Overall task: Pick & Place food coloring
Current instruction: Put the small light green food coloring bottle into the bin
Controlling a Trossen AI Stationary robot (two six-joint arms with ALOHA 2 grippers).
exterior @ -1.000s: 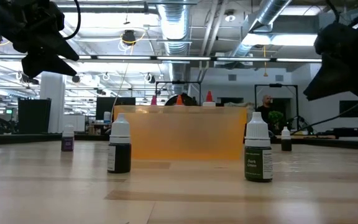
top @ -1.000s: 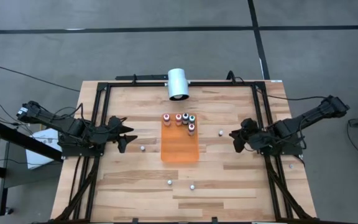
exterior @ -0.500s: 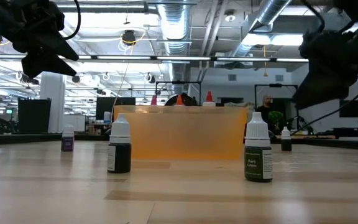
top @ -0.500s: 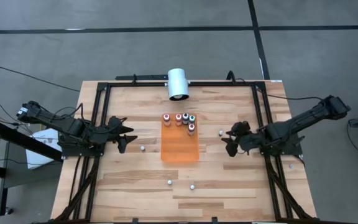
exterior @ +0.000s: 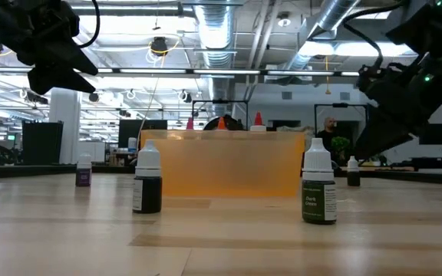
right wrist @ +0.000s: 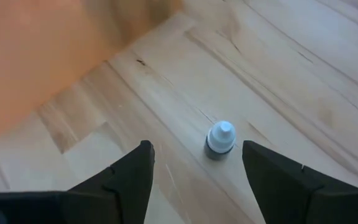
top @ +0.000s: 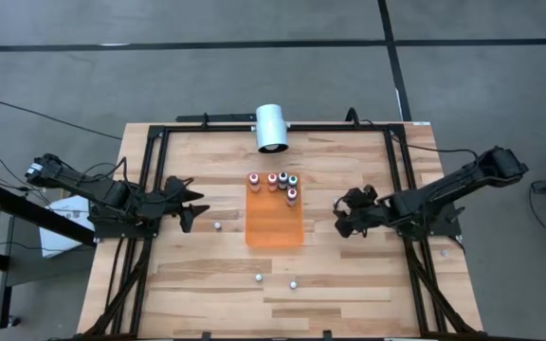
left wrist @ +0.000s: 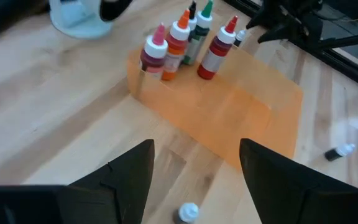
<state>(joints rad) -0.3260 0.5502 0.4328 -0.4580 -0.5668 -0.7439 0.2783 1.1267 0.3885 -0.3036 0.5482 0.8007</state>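
Observation:
The food coloring is a set of tiny bottles. Several stand in a cluster [top: 278, 182] on the far end of the orange mat [top: 274, 223], and they also show in the left wrist view [left wrist: 185, 40]. One dark, white-capped bottle [right wrist: 220, 140] stands upright on the wood just right of the mat. My right gripper [right wrist: 197, 155] hangs open close in front of it, its fingers apart on either side and touching nothing. In the high view this gripper [top: 343, 217] covers that spot. My left gripper [top: 192, 204] waits open left of the mat.
Loose bottles stand left of the mat [top: 218, 225] and toward the near edge [top: 259, 278], [top: 293, 282]. A white cylinder [top: 272, 128] lies at the far edge. A black frame [top: 398, 170] runs along the table's sides.
My right gripper has gone toward the table's left, toward the mat and the bottle beside it. It has come down lower and its fingers have spread wider apart. The bottles and mat have kept their places.

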